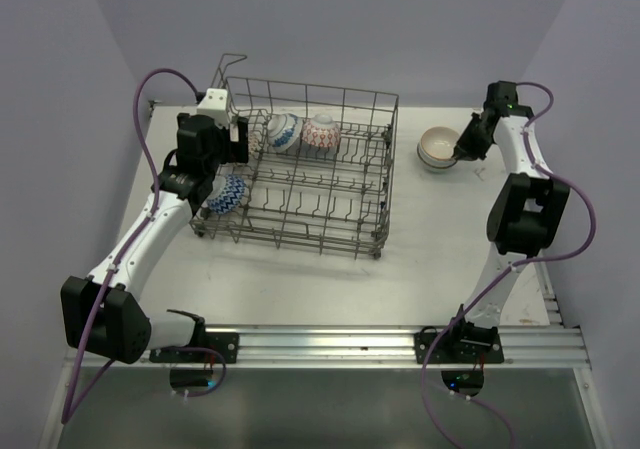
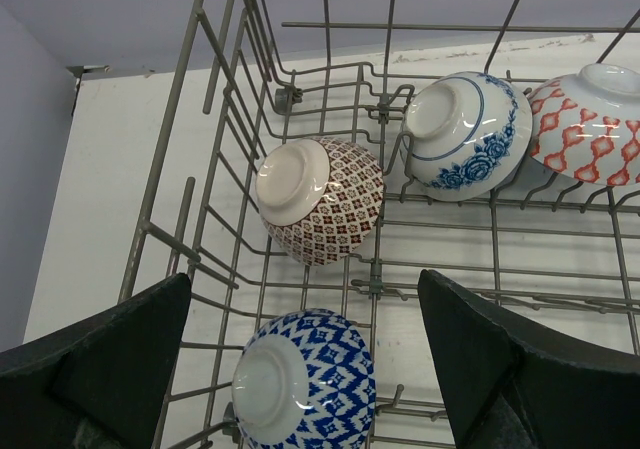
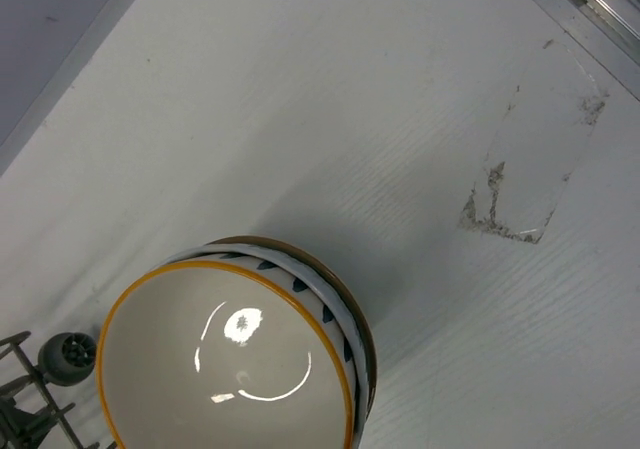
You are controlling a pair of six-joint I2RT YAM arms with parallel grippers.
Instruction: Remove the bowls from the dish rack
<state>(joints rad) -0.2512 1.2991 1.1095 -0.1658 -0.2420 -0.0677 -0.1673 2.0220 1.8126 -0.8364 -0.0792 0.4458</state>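
Observation:
The grey wire dish rack (image 1: pixel 330 184) stands mid-table. It holds a blue-and-white diamond bowl (image 1: pixel 228 195) at its near left, and a blue floral bowl (image 1: pixel 283 132) and a red-patterned bowl (image 1: pixel 321 134) along the back. My left gripper (image 1: pixel 238 139) is open and empty over the rack's left end. In the left wrist view the gripper (image 2: pixel 305 294) is above the diamond bowl (image 2: pixel 305 379), with a brown-red patterned bowl (image 2: pixel 322 199), the floral bowl (image 2: pixel 468 134) and the red bowl (image 2: pixel 590 124) beyond. My right gripper (image 1: pixel 466 146) hovers beside a stack of bowls (image 1: pixel 437 149) on the table; its fingers do not show.
The stack (image 3: pixel 230 369) has an orange-rimmed cream bowl on top, nested in a blue-marked one. A rack foot (image 3: pixel 68 357) sits just left of it. A raised wire handle (image 1: pixel 228 66) stands at the rack's back left corner. Walls close in on three sides.

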